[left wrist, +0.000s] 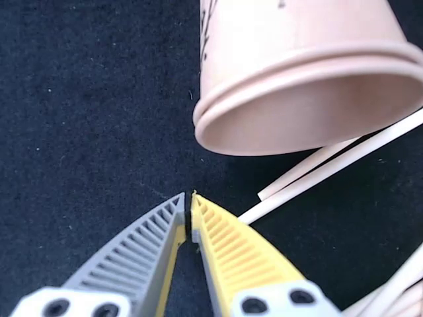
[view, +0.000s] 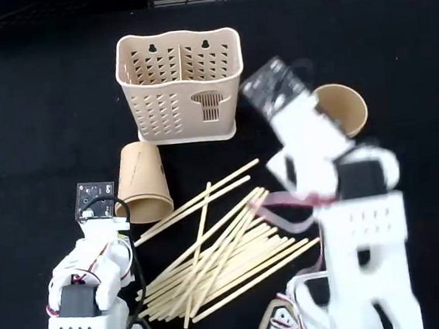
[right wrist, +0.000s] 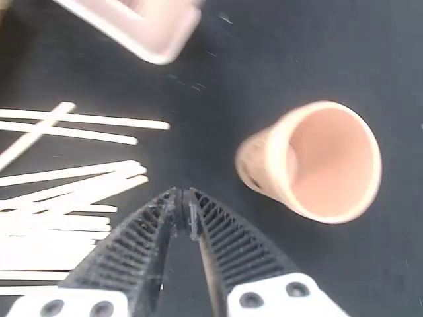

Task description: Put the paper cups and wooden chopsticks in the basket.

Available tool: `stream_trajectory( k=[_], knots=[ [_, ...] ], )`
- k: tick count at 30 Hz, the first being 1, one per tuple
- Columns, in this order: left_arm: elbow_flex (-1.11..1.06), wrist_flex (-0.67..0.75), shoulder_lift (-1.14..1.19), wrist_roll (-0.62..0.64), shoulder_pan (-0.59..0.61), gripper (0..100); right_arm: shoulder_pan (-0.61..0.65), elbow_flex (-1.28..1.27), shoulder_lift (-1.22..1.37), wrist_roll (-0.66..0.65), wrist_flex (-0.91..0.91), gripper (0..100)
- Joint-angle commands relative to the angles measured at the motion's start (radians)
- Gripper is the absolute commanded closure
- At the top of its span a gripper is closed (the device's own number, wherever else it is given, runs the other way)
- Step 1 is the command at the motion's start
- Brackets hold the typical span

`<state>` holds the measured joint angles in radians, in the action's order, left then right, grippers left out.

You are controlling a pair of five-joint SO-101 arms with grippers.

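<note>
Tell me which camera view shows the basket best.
The high view: the basket stands whole and upright there, its two compartments seen from above. The right wrist view catches just one corner of it at the frame's edge.

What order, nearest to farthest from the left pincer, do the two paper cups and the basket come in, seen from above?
1. Left paper cup, lying just ahead of the left pincer.
2. Basket, farther back, mid-table.
3. Right paper cup, far over on the right side.
</note>
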<state>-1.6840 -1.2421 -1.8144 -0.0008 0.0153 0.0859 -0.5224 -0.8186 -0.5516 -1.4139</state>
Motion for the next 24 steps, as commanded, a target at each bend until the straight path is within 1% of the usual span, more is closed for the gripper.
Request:
stream_trajectory(
  k=[1, 6, 8, 10, 16, 20, 22, 24],
  knots=[
    [-0.015, -0.012, -0.008, 0.006, -0.012, 97, 0.055, -0.077, -0.186, 0.043, 0.017, 98.2],
    [-0.015, -0.012, -0.008, 0.006, -0.013, 97, 0.075, -0.277, -0.377, 0.046, 0.017, 98.2],
    [-0.015, -0.012, -0.008, 0.006, -0.012, 97, 0.141, -0.371, -0.441, 0.048, 0.066, 98.2],
    [-0.015, -0.012, -0.008, 0.006, -0.013, 97, 0.181, -0.447, -0.486, 0.049, 0.112, 97.1],
    [-0.015, -0.011, -0.008, 0.000, 0.002, 97, 0.196, -0.568, -0.565, 0.167, 0.158, 80.9],
    [0.035, 0.014, -0.008, 0.000, 0.088, 97, 0.196, -0.627, -0.573, 0.196, 0.224, 79.0],
    [0.077, 0.003, -0.008, 0.000, 0.173, 97, 0.207, -0.680, -0.568, 0.196, 0.305, 79.0],
    [0.113, 0.006, -0.008, 0.000, 0.277, 97, 0.249, -0.737, -0.567, 0.196, 0.381, 78.9]
  ],
)
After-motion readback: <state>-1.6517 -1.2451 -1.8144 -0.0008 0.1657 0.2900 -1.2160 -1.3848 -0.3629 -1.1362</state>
